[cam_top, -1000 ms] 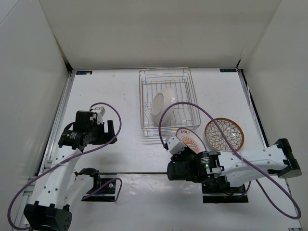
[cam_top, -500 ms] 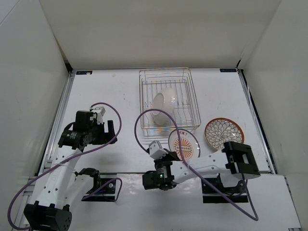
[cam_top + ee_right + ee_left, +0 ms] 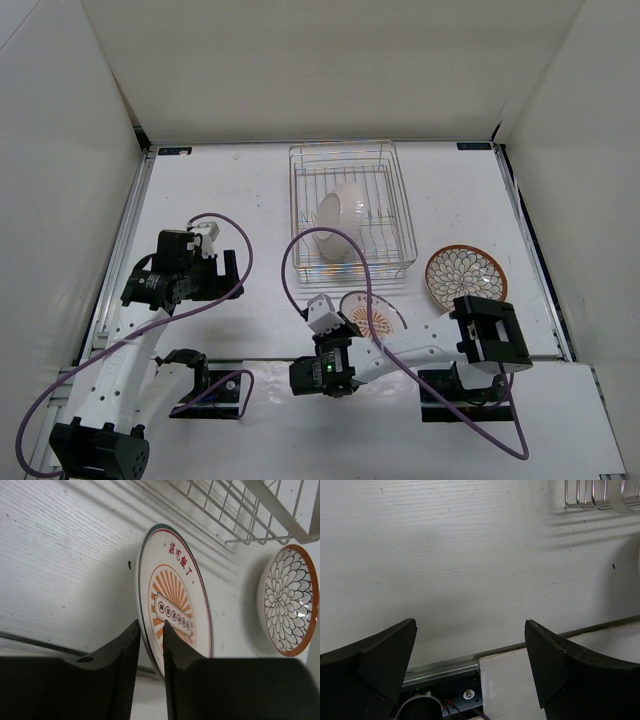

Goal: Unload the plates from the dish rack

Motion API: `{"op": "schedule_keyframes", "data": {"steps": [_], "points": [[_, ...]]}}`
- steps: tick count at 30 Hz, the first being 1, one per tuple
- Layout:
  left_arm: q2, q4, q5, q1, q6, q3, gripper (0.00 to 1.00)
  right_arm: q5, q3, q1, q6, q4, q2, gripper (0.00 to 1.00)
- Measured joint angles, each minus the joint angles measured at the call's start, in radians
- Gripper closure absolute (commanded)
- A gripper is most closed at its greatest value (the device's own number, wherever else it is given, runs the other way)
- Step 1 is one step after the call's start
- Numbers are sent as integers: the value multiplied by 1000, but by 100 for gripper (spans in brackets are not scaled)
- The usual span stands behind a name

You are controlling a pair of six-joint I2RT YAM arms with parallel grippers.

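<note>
The dish rack (image 3: 350,205) stands at the back centre and holds a white dish (image 3: 338,215) on its side. My right gripper (image 3: 346,326) is opening at the rim of the pale dark-rimmed plate with the orange centre motif (image 3: 376,313), tilted low over the table just in front of the rack. In the right wrist view the fingers (image 3: 150,624) stand on either side of that plate's near rim (image 3: 175,595). The orange-brown petal plate (image 3: 466,277) lies flat on the table to the right; it also shows in the right wrist view (image 3: 287,600). My left gripper (image 3: 218,265) is open and empty (image 3: 470,625).
The rack's near wire corner shows in the right wrist view (image 3: 240,510) and its edge in the left wrist view (image 3: 600,495). A purple cable (image 3: 300,255) loops from the right arm in front of the rack. White walls enclose the table.
My right arm has swung left and toward the near edge, carrying the pale plate a little left and nearer. The left arm has not moved.
</note>
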Motion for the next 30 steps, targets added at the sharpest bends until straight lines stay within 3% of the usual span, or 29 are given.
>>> {"op": "schedule_keyframes", "data": {"steps": [4, 8, 15, 17, 20, 22, 24, 30], "points": [[3, 0, 0, 0, 0, 0, 0, -12, 11, 0, -14, 18, 43, 51], [8, 0, 0, 0, 0, 0, 0, -15, 16, -2, -30, 34, 69, 45], [8, 0, 0, 0, 0, 0, 0, -20, 0, -6, -64, 74, 25, 45], [8, 0, 0, 0, 0, 0, 0, -20, -16, -6, -72, 80, -22, 53], [8, 0, 1, 0, 0, 0, 0, -23, -43, -7, -94, 84, -142, 55], [12, 0, 4, 0, 0, 0, 0, -24, -66, -7, -127, 105, -282, 51], [19, 0, 8, 0, 0, 0, 0, -31, -121, -12, -194, 172, -467, 40], [47, -7, 6, 0, 1, 19, 0, -19, -221, -31, -356, 240, -909, 31]]}}
